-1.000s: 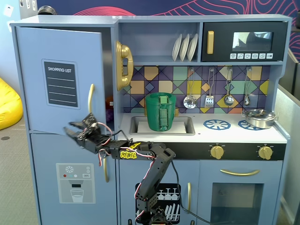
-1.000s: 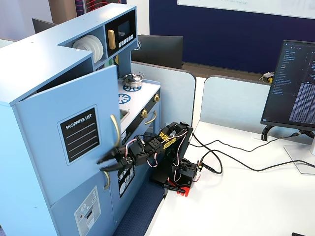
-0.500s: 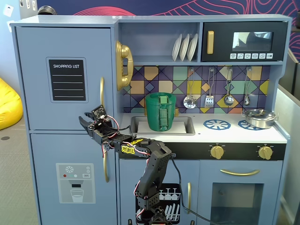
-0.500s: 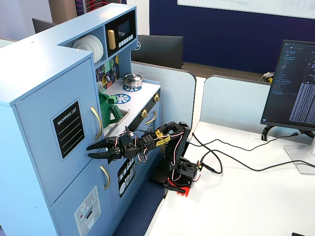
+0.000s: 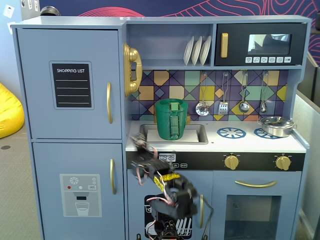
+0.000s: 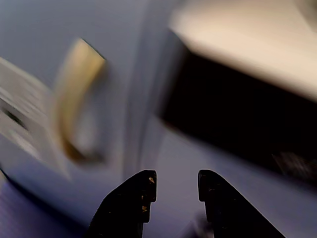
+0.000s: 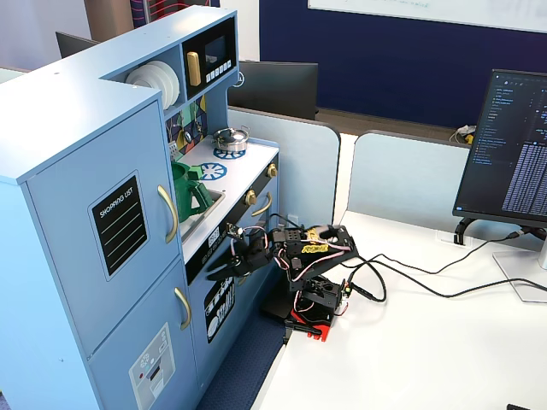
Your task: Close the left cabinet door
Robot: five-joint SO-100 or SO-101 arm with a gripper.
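Observation:
The left cabinet door (image 5: 70, 50) is light blue, with a black "SHOPPING LIST" panel (image 5: 72, 85) and a curved gold handle (image 5: 109, 102). It sits flush with the cabinet front in both fixed views, and also shows in the other fixed view (image 7: 102, 171). My gripper (image 5: 137, 146) is below it, in front of the black control strip beside the lower door, and shows in the other fixed view (image 7: 224, 263) too. In the blurred wrist view the gripper (image 6: 177, 181) is open and empty. It faces blue wood, with a gold handle (image 6: 74, 99) up left.
The lower door with the grey dispenser graphic (image 5: 80, 195) is under the left door. A green bin (image 5: 171, 119) stands in the sink, a pot (image 5: 276, 125) on the stove and a gold phone (image 5: 131, 70) on the wall. A monitor (image 7: 513, 145) and cables (image 7: 402, 278) are on the white table.

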